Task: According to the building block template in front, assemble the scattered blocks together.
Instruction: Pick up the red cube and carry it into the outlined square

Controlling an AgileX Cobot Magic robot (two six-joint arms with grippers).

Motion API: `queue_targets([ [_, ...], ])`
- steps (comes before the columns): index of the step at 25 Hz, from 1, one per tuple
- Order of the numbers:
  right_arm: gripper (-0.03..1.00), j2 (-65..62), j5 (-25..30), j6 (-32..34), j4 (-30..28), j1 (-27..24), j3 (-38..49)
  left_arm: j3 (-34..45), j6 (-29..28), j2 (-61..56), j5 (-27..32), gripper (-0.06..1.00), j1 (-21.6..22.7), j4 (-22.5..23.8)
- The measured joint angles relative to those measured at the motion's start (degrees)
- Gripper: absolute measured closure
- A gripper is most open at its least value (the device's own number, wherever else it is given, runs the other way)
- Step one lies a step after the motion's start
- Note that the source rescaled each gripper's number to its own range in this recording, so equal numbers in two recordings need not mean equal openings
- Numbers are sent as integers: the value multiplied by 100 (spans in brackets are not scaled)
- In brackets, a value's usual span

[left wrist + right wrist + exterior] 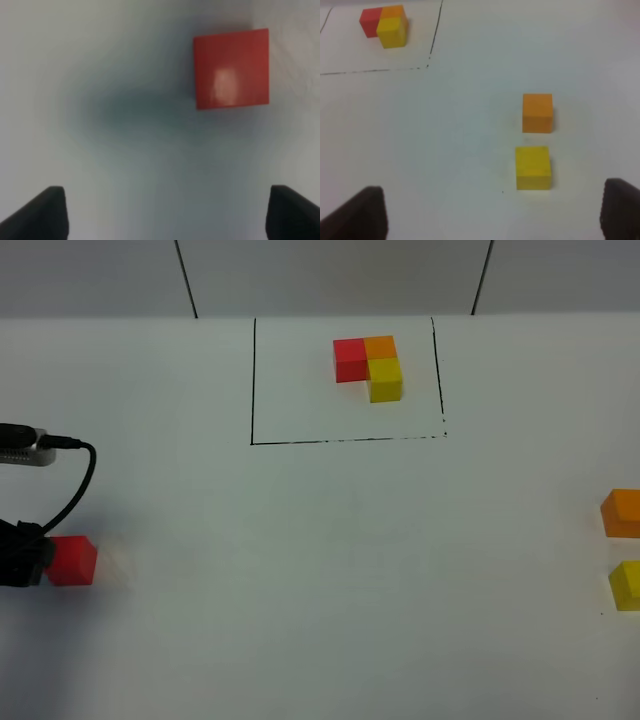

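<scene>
The building block template (pixel 367 365) is a red, orange and yellow L inside a thin black frame at the back centre; it also shows as the template (pixel 385 25) in the right wrist view. Of the scattered blocks, the red cube (pixel 72 560) lies at the far left, right beside my left arm's black body (pixel 18 555). My left gripper (pixel 165 215) is open and empty, with the red cube (pixel 231 69) ahead of it and off to one side. The orange cube (pixel 622 512) and yellow cube (pixel 627 585) sit at the right edge. My right gripper (pixel 492 215) is open, short of the yellow cube (pixel 533 167) and orange cube (pixel 537 112).
A black cable (pixel 78 475) loops from a silver part (pixel 25 445) at the left edge down to the left arm. The white table (pixel 330 570) stretches between the two sides. The drawn frame line (pixel 345 440) marks the template's front border.
</scene>
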State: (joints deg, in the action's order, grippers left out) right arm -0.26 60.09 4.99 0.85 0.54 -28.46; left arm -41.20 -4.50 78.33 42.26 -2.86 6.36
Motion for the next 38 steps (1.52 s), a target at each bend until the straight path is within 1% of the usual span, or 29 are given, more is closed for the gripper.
queue_targets([
  [2,24,0,0,0,0,0,0,0,111,116,-110,24,0,-112],
  [4,24,0,0,0,0,0,0,0,176,191,-180,22,0,-197],
  [7,24,0,0,0,0,0,0,0,205,284,-315,10,0,-234],
  [9,24,0,0,0,0,0,0,0,197,358,-445,-1,0,-234],
  [11,24,0,0,0,0,0,0,0,156,450,-578,-5,0,-278],
  [16,24,0,0,0,0,0,0,0,142,797,-773,-6,0,-678],
  [19,24,0,0,0,0,0,0,-4,137,1079,-934,-6,0,-817],
  [23,24,0,0,0,0,0,0,-4,137,1490,-1100,-5,0,-819],
  [27,24,0,0,0,0,0,0,-12,137,1788,-1466,-5,0,-818],
  [32,24,0,0,0,0,0,0,-92,137,2057,-1578,-4,0,-818],
  [36,24,0,0,0,0,0,0,-92,137,2132,-1585,1,0,-818],
  [38,24,0,0,0,0,0,0,-92,137,2132,-1585,8,0,-818],
])
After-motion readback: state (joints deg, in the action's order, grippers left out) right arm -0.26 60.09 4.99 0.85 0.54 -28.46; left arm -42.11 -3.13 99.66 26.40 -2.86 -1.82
